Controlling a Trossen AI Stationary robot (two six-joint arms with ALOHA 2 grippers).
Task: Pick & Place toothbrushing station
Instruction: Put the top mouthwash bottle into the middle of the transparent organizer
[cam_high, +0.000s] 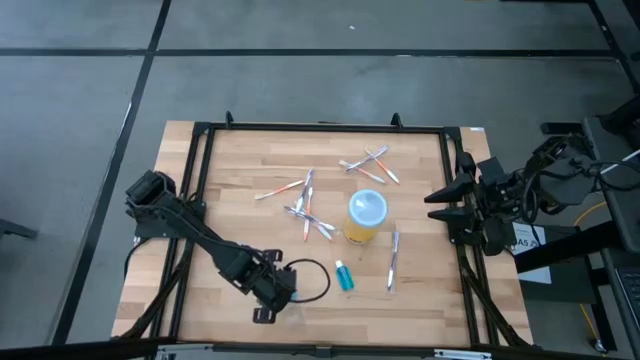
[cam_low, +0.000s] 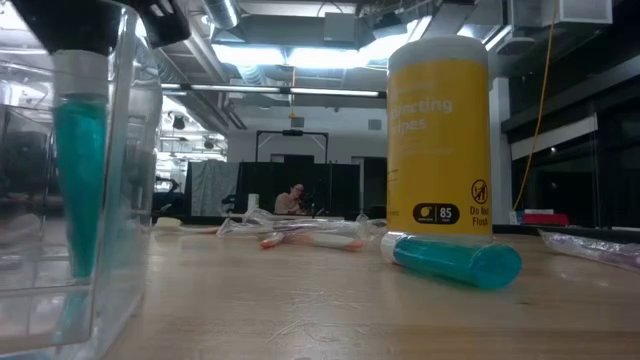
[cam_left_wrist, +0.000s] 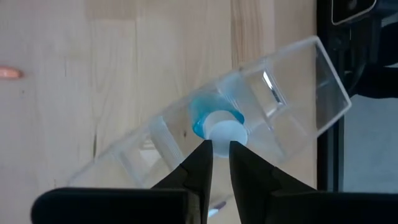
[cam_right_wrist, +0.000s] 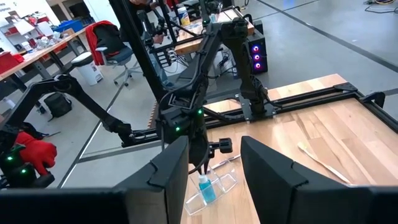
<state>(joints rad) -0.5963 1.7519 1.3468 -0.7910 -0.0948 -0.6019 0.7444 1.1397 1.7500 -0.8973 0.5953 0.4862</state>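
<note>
My left gripper (cam_left_wrist: 221, 152) (cam_high: 275, 290) hangs over the table's near left part, pointing steeply down, shut on a teal tube (cam_low: 80, 160) that stands cap up inside a clear plastic holder with compartments (cam_left_wrist: 298, 81) (cam_right_wrist: 214, 190). A second teal tube (cam_high: 343, 276) (cam_low: 455, 262) lies on its side on the wood, near the yellow wipes canister with the pale-blue top (cam_high: 366, 215) (cam_low: 438, 140), which stands upright. Thin toothbrushes lie flat in loose groups (cam_high: 305, 205) (cam_high: 370, 165), and one lies alone (cam_high: 393, 258). My right gripper (cam_high: 432, 205) (cam_right_wrist: 214, 146) is open, raised at the table's right edge. My left gripper pinches the tube's white cap (cam_left_wrist: 225, 130), at the tube's upper end, between its two fingers. The fingers come from above, slanting down. The tube hangs upright below them inside the clear holder (cam_low: 130, 200). Whether its lower end touches the holder's floor, I cannot tell.
A black frame rail (cam_high: 200, 200) runs around the wooden top. A black cable loop (cam_high: 310, 280) lies beside the left gripper. There is bare wood along the table's near edge and far left.
</note>
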